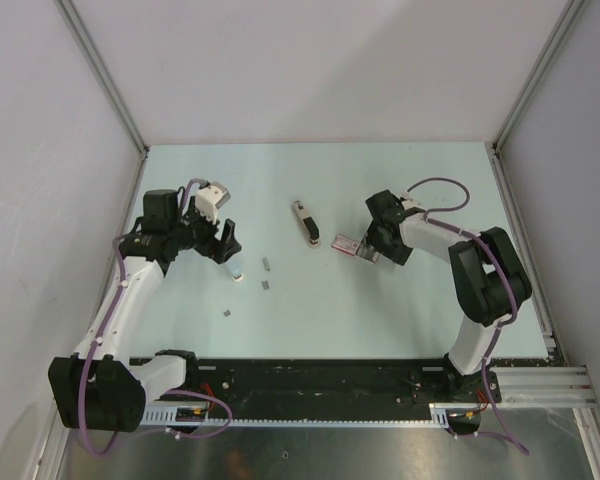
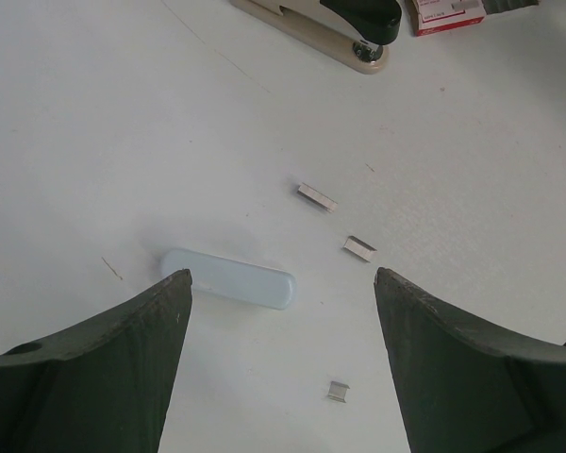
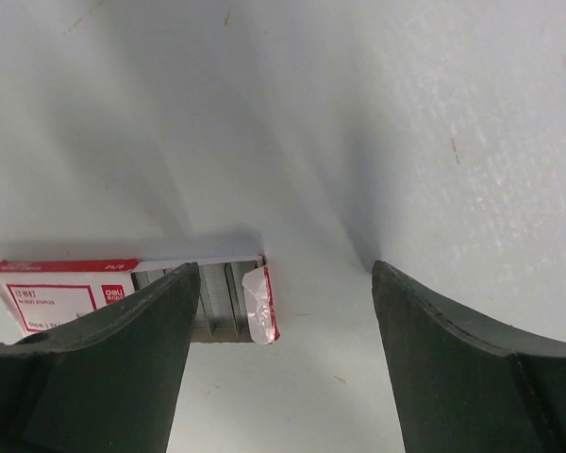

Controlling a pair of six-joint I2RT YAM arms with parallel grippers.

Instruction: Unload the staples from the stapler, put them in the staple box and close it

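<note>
**Hidden or unclear.** In the left wrist view the stapler is cut off by the top edge, so only its black-and-beige head end is seen. The red-and-white box at 3 o'clock of it is likewise cropped. In the right wrist view that box is partly covered by the left-hand finger. Its open end shows grey rows, and its print cannot be read. In the top view the staples appear only as small grey specks.

**Task items.** Three short staple pieces lie loose on the table, well apart from the stapler and at about 7 o'clock of it. A pale capsule-shaped piece lies at 9 o'clock of them.

**Arm pose.**
- The left arm is raised from its base and bent toward 3 o'clock. The left gripper is angled down above the capsule and staples, and its jaws are spread wide with nothing between them.
- The right arm is folded back toward 9 o'clock. The right gripper is held low over the box end. Its jaws are set wide apart and nothing is gripped.
</note>
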